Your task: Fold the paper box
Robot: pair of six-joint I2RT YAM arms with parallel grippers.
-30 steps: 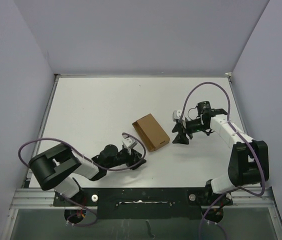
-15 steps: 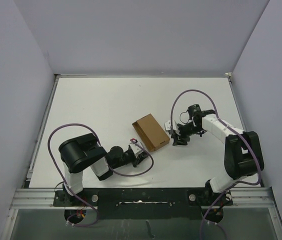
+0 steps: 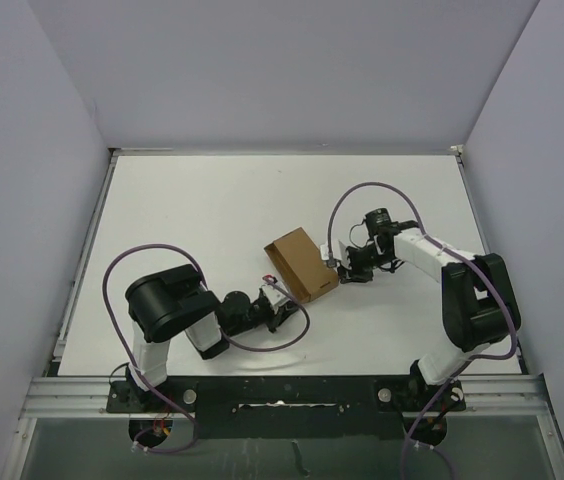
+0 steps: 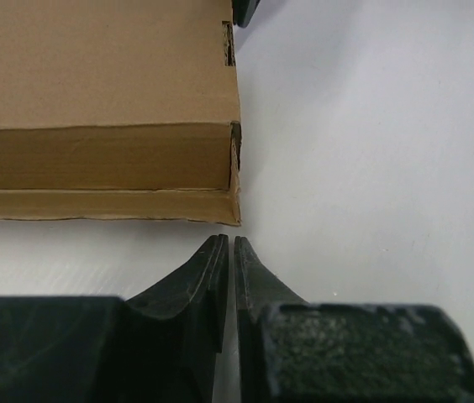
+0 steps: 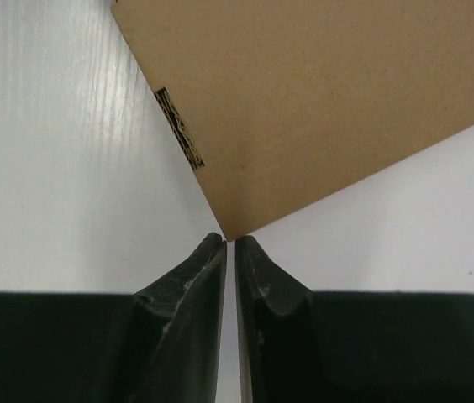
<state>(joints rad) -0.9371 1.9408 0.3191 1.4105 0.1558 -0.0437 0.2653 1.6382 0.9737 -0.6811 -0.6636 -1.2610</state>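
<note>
The paper box (image 3: 302, 264) lies open at one side near the middle of the white table (image 3: 182, 210), turned at an angle so one corner points toward my bases. My left end effector (image 3: 282, 311) sits low just beside that near corner, with the arm folded tight along the table's near edge. My right end effector (image 3: 339, 266) comes in from the right and meets the box's right edge; from up here I cannot tell contact from a hair's gap. Purple cables (image 3: 367, 184) arch over both my arms.

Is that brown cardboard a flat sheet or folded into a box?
Folded: the paper box shows a top face above an open side. Whether every flap is tucked, cannot tell.
</note>
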